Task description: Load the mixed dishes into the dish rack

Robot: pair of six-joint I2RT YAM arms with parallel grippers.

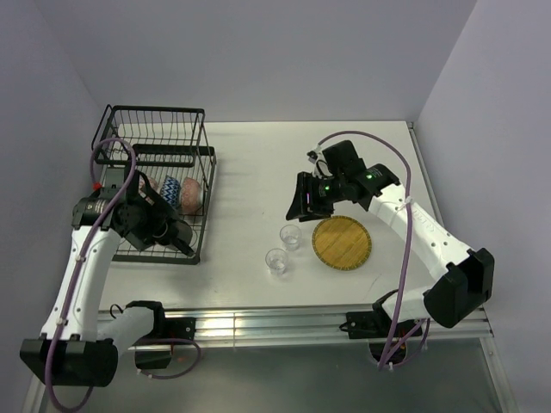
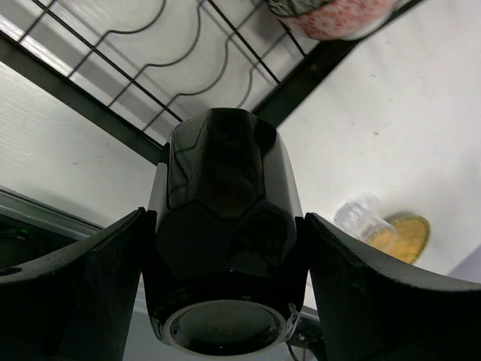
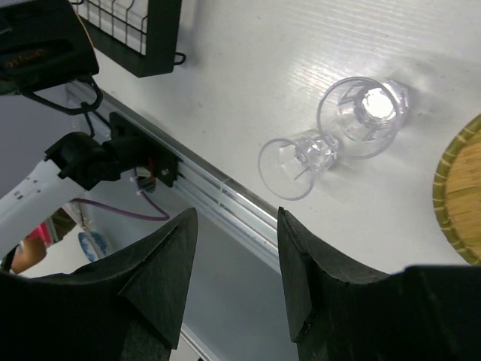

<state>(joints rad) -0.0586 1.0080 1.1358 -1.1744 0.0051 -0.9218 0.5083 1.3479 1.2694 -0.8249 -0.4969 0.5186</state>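
The dark mug (image 2: pixel 225 248) is closest, pinched between the fingers of the left pincer (image 2: pixel 225 216) over the near right corner of the dish rack (image 1: pixel 155 109), where patterned bowls (image 1: pixel 170 191) sit. To the right on the worktop (image 1: pixel 250 163) stand two clear glasses (image 1: pixel 291 237) and the yellow plate (image 1: pixel 342 242). The right pincer (image 1: pixel 298 200) is spread just beyond them.

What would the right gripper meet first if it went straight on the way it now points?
Probably the nearer glass, which stands just ahead of the open right gripper, slightly right of its gap in the wrist view. If it passes that, the table comes next. Depth is hard to judge.
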